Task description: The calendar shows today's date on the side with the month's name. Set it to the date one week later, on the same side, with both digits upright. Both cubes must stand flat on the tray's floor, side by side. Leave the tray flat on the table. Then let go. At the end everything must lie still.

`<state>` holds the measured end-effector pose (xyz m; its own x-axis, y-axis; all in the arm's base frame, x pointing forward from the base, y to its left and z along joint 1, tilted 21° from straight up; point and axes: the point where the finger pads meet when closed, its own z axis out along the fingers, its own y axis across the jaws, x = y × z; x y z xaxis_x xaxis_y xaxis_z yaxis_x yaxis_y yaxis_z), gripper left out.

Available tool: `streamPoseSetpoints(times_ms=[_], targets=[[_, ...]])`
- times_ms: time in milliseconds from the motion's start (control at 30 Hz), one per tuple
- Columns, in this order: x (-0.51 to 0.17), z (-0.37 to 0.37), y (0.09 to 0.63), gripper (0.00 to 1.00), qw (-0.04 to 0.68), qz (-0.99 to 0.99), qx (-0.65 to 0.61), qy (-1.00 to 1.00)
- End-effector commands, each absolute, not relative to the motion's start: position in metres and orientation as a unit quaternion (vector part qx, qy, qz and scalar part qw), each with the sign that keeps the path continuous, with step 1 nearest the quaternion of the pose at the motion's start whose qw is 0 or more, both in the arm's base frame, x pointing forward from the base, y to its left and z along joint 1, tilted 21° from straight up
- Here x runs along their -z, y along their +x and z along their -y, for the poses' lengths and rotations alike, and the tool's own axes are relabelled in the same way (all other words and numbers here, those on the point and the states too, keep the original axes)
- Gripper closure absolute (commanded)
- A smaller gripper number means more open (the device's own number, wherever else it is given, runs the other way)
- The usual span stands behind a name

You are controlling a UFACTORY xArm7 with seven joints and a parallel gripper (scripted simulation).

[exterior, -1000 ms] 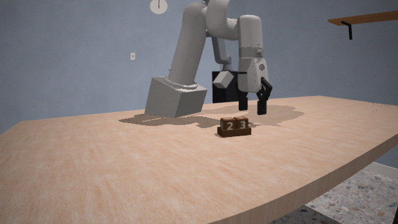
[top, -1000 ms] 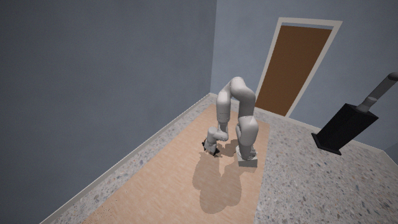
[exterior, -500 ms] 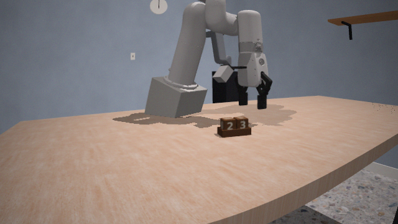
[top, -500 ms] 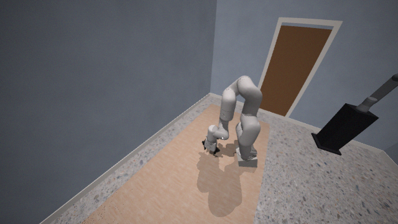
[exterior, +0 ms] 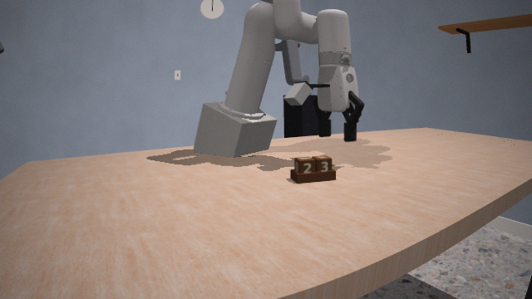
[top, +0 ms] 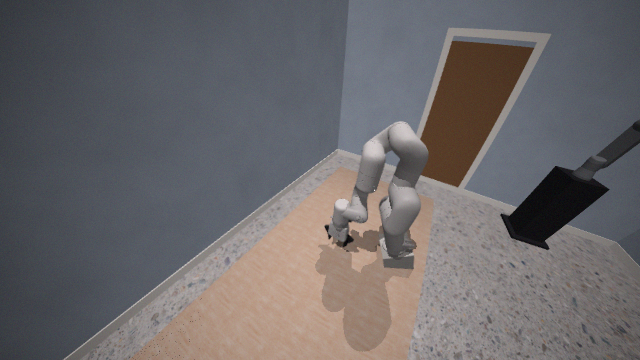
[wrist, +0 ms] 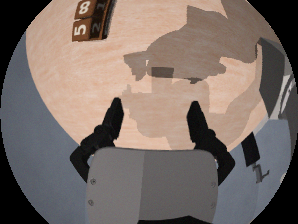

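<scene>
The dark brown tray [exterior: 313,177] [wrist: 108,22] stands flat on the table with two brown cubes side by side in it. In the exterior view the left cube [exterior: 307,167] shows an upright 2 and the right cube [exterior: 324,166] an upright 3. In the wrist view the cubes show a lit 5 and 8, and a shaded 2 and 1 on the faces beside them. No month's name is readable. My gripper [top: 336,237] [exterior: 337,137] [wrist: 156,102] is open and empty, above the table, behind and right of the tray in the exterior view. The top view does not show the cubes.
The arm's grey base [top: 398,260] [exterior: 234,133] stands on the table [top: 280,300] [exterior: 187,232], behind and left of the tray in the exterior view. The arm's shadow falls across the table. A black pedestal [top: 552,207] bearing another arm stands off the table. A wall shelf [exterior: 490,24] is at upper right.
</scene>
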<state>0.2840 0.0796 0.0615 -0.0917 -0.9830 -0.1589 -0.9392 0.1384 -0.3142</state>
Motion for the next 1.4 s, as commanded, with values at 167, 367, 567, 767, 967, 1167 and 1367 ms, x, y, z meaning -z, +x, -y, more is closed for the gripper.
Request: streamPoseSetpoints(times_ms=[167,367,567,767,967,1167,1367], targets=[[-0.066,-0.066,0.300,0.00,0.168,-0.736,0.066,-0.653],[-0.068,-0.058,0.309,0.00,0.168,-0.736,0.066,-0.653],[-0.070,-0.051,0.317,0.00,0.168,-0.736,0.066,-0.653],[-0.073,-0.040,0.330,0.00,0.168,-0.736,0.066,-0.653],[-0.074,-0.036,0.335,0.00,0.168,-0.736,0.066,-0.653],[-0.077,-0.026,0.345,0.00,0.168,-0.736,0.066,-0.653],[-0.079,-0.020,0.352,0.00,0.168,-0.736,0.066,-0.653]])
